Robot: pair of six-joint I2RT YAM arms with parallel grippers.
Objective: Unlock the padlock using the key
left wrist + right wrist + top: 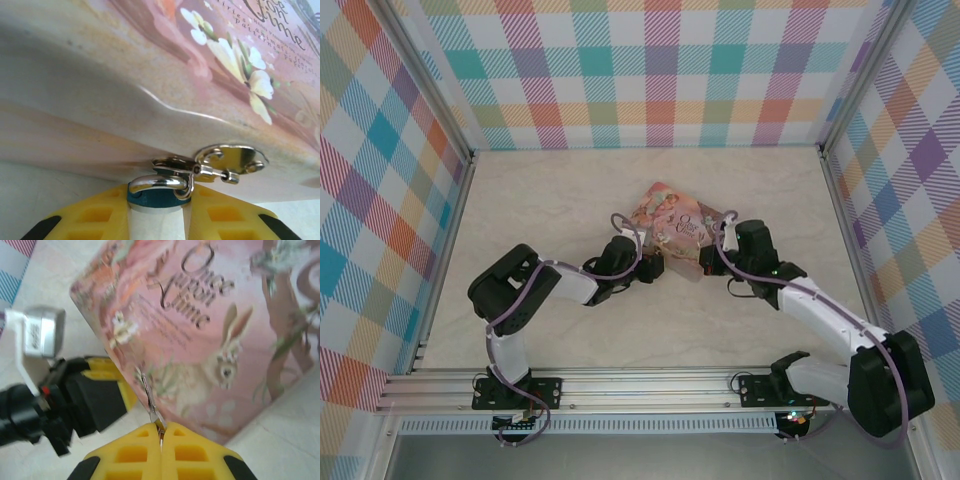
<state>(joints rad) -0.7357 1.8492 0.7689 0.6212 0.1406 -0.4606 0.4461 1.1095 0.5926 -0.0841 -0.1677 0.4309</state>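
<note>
In the top view the pink tin (672,222) lies at the middle of the pale table (540,200), and both arms reach in to its near edge from the lower left and lower right of the frame; checked walls (660,70) close the scene at the top and sides.

In the left wrist view the left gripper (159,220) sits at the bottom centre of the frame; its yellow fingers (95,216) stand on either side of the padlock (152,199) and are not yet closed on its blue-teal body. The silvery shackle (159,183) arches just above the body and meets the tin's shiny clasp (231,160), which hangs from the tin's lower edge right of centre; the shackle seems hooked through the clasp's loop, though the blur leaves that uncertain.

In the right wrist view the right gripper (161,440) is at the bottom centre, its yellow fingers pressed together; a thin metal sliver, the key (150,401), sticks up from between their tips and lies against the tin's rabbit picture. Where its tip ends is too blurred to tell. At the left of that frame the other gripper shows, black with yellow fingers, touching the tin's side.
</note>
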